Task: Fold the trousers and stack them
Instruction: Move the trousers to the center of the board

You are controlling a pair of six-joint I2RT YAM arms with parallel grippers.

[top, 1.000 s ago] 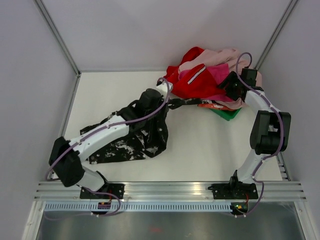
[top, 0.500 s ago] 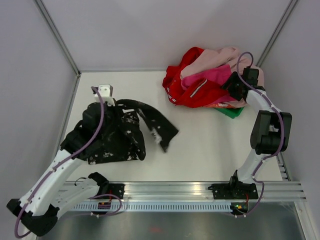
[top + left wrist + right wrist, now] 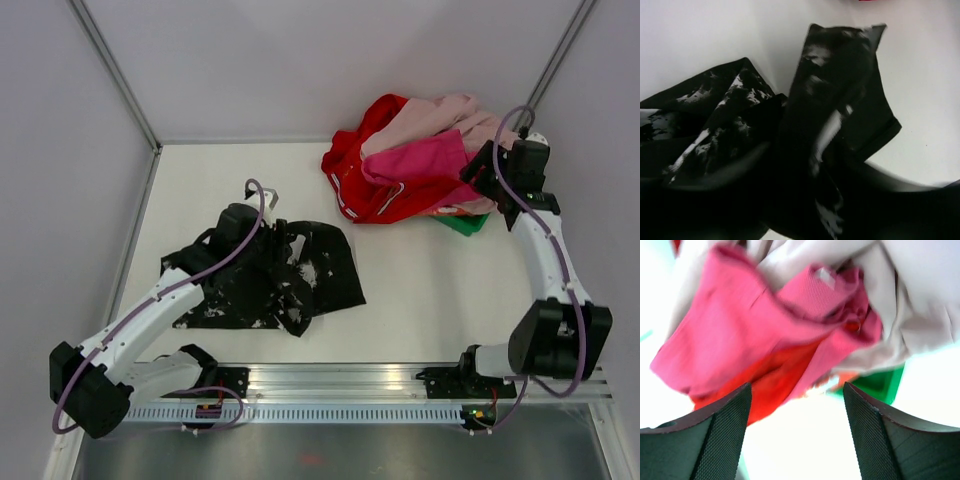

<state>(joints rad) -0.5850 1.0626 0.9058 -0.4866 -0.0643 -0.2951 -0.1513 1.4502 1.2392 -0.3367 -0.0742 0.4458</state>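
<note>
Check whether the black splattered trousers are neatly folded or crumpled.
Crumpled: the trousers lie in an uneven heap on the table, layers overlapping at odd angles.

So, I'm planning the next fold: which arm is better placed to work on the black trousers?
Left. Its hand hangs right by the crumpled trousers, which fill its wrist view. The right hand stands open at the clothes pile, across bare table from them.

The trousers [image 3: 300, 280] lie heaped on the table [image 3: 430, 300], near left; the clothes pile [image 3: 410, 165] sits far right, a small gap between them; the left hand [image 3: 265, 238] hangs over the trousers; the right hand [image 3: 487, 172] is at the pile's right edge.
</note>
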